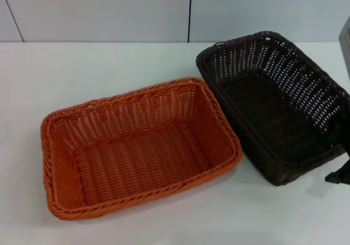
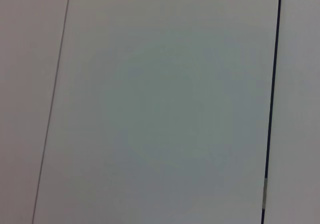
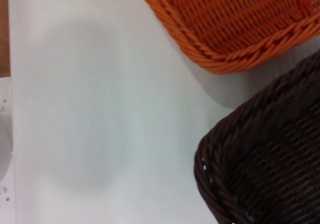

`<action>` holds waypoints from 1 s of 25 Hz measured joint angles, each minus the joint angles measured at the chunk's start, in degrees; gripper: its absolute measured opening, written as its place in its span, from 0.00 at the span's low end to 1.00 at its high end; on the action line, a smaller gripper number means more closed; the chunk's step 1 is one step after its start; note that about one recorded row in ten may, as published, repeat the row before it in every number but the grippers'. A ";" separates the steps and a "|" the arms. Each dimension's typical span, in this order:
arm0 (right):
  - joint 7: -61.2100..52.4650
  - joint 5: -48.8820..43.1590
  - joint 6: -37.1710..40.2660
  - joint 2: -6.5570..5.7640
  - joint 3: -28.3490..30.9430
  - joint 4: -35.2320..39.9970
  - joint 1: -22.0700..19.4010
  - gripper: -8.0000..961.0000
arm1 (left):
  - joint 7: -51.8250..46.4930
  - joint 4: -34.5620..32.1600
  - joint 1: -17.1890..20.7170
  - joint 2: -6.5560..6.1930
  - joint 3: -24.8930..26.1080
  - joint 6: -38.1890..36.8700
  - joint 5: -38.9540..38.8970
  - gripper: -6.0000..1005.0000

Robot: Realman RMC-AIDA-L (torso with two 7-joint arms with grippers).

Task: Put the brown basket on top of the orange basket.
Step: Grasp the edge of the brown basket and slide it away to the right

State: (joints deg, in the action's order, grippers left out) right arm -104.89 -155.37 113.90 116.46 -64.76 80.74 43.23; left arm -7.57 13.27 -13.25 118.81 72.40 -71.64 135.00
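The orange basket (image 1: 136,146) stands open on the white table, left of centre in the head view. The brown basket (image 1: 279,105) stands right beside it on the right, its long left side touching or almost touching the orange rim. A black part of my right gripper (image 1: 338,174) shows at the picture's right edge, by the brown basket's near right corner. The right wrist view shows a corner of the brown basket (image 3: 260,174) and the orange basket's braided rim (image 3: 225,34) over the table. My left gripper is out of view.
The white table (image 1: 109,64) runs back to a pale panelled wall (image 1: 109,10). A grey object (image 1: 345,40) shows at the far right edge. The left wrist view shows only wall panels (image 2: 160,104).
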 joint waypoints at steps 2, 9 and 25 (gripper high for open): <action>0.08 -0.02 -0.36 0.13 -0.44 -0.97 -0.03 0.85 | -0.12 0.00 0.06 0.01 0.01 -0.16 0.00 0.77; 0.41 -1.65 -3.39 0.44 -3.40 -3.17 -0.75 0.85 | -0.52 0.00 0.31 0.02 0.00 -0.27 0.00 0.77; 2.59 -5.98 -11.28 1.30 -6.00 -9.92 -0.19 0.85 | -0.57 0.00 0.27 0.02 -0.16 -0.19 0.00 0.77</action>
State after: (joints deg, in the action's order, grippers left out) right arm -102.30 -161.35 102.62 117.77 -70.76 70.83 43.03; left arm -8.14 13.27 -12.99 118.83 72.24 -71.84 135.00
